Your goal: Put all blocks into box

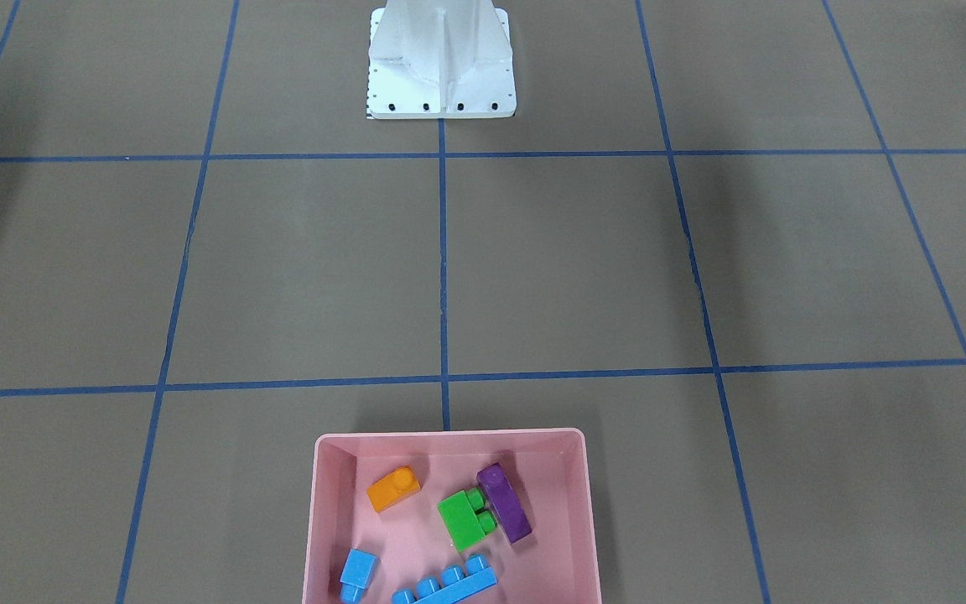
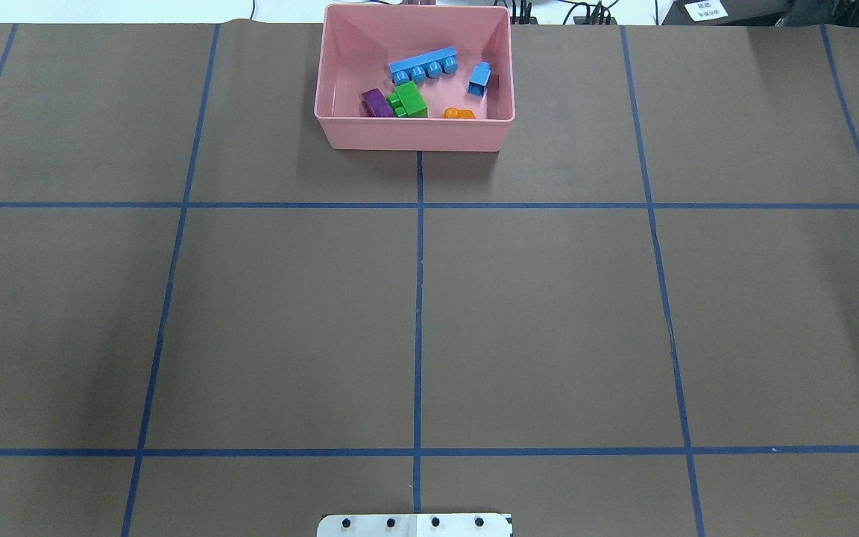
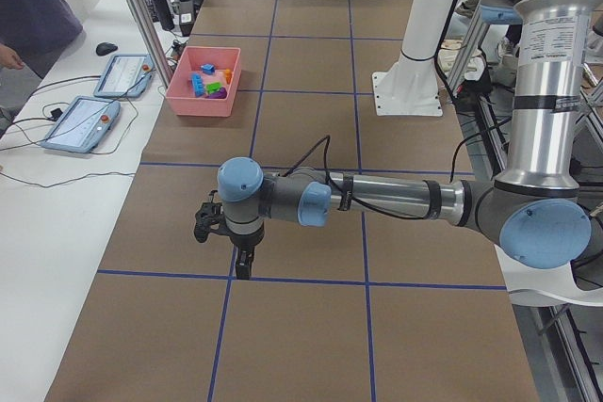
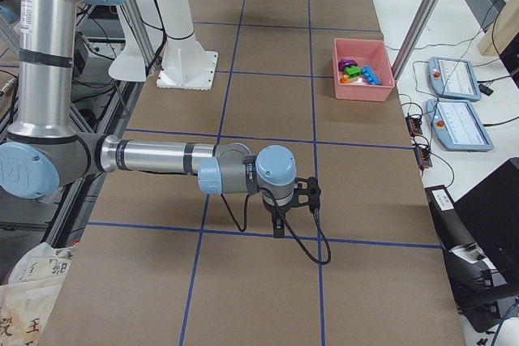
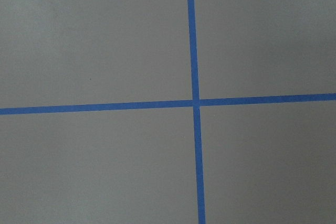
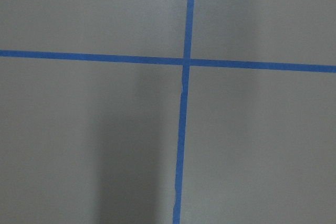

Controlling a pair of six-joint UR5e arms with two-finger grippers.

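Long blue block [image 1: 448,587] lies slantwise in box [image 1: 449,434]; left hand [image 3: 243,268], right hand [image 4: 278,230]: empty; open or closed: cannot tell.

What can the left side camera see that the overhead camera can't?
Only the left side camera shows the robot's left arm stretched over the table, its claw pointing down, plus two tablets and a person's sleeve. Only the overhead camera shows the blocks sharply: you can count four studs on the long light blue block and spot the small light blue block near it. Both show the pink box with coloured blocks inside, the blue tape lines and the white base.
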